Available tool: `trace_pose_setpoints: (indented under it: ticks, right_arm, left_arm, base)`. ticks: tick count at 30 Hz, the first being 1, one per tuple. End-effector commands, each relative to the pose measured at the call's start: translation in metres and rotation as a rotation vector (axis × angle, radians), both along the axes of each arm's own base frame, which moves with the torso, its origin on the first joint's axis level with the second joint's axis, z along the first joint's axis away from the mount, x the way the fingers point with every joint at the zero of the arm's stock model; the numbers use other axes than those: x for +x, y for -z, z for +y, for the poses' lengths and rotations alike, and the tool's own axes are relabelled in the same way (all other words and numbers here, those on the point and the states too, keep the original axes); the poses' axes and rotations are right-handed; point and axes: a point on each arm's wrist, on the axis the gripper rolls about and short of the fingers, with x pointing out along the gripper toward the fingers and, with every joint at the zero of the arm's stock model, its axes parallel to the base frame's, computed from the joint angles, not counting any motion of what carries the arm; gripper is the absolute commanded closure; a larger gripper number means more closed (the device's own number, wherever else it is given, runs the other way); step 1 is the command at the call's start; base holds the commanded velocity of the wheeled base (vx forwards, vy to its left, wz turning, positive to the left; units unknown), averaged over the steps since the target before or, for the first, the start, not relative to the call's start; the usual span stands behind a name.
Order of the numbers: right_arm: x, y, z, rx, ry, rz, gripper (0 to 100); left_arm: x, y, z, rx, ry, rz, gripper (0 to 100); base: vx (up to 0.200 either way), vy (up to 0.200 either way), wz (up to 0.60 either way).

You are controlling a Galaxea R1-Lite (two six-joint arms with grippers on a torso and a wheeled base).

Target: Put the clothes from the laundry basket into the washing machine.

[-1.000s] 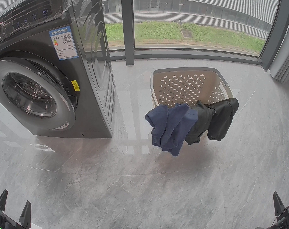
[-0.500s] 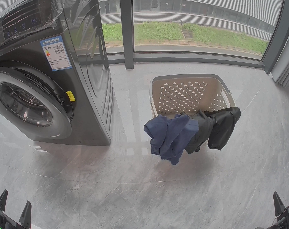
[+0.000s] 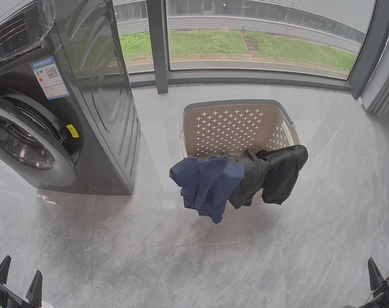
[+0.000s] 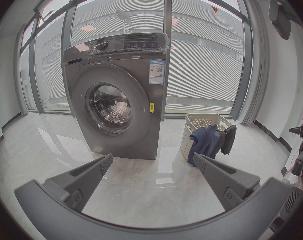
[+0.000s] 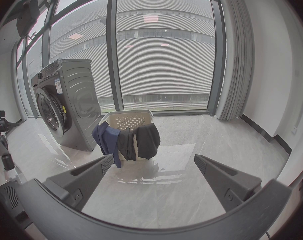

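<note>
Across the last second the whole head view has been shifted: the washing machine (image 3: 53, 108) is now seen farther to the left, partly cut by the edge, and the laundry basket (image 3: 228, 103) has been brought closer to the middle. This is taken as a turn of the camera, not a move of the things. It suggests the robot is being lined up on the basket, so the first pick is judged not yet begun.

At the left, the machine's round door (image 3: 23, 144) already stands partly open, swung away from the body. To its right, well apart on the floor, the basket stands with the clothes draped over its near rim: a blue garment (image 3: 207, 185) leftmost, a dark grey one (image 3: 245, 178) beside it, a black one (image 3: 284, 172) rightmost.

The left gripper (image 3: 21, 265) is held low at the near left, spread wide and empty, touching nothing. The right gripper (image 3: 383, 252), at the near right, is likewise wide apart and empty.
</note>
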Motion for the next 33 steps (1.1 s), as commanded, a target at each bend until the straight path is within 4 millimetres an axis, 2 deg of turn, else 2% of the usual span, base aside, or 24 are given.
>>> trace_pose_setpoints:
  ticks: [1,4,16,22,33]
  right_arm:
    - [0.0001,0.0052,0.0,0.0,-0.001,0.001,0]
    - [0.0001,0.0052,0.0,0.0,-0.001,0.001,0]
    - [0.0001,0.0052,0.0,-0.001,-0.001,0.001,0]
    - [0.0001,0.0051,0.0,0.0,-0.001,-0.001,0]
    - [0.0001,0.0052,0.0,0.0,-0.001,0.001,0]
  left_arm:
    - [0.0004,0.0047,0.0,-0.001,-0.001,0.005,0]
    - [0.0004,0.0047,0.0,-0.001,-0.001,0.005,0]
    - [0.0005,0.0051,0.0,-0.001,-0.001,0.007,0]
    - [0.0004,0.0047,0.0,-0.001,0.0,0.005,0]
    - [0.0004,0.0047,0.0,-0.001,0.0,0.005,0]
  base:
    - [0.0,0.0,0.0]
    - [0.0,0.0,0.0]
    - [0.2,0.0,0.0]
    - [0.0,0.0,-0.4]
    - [0.2,0.0,0.0]
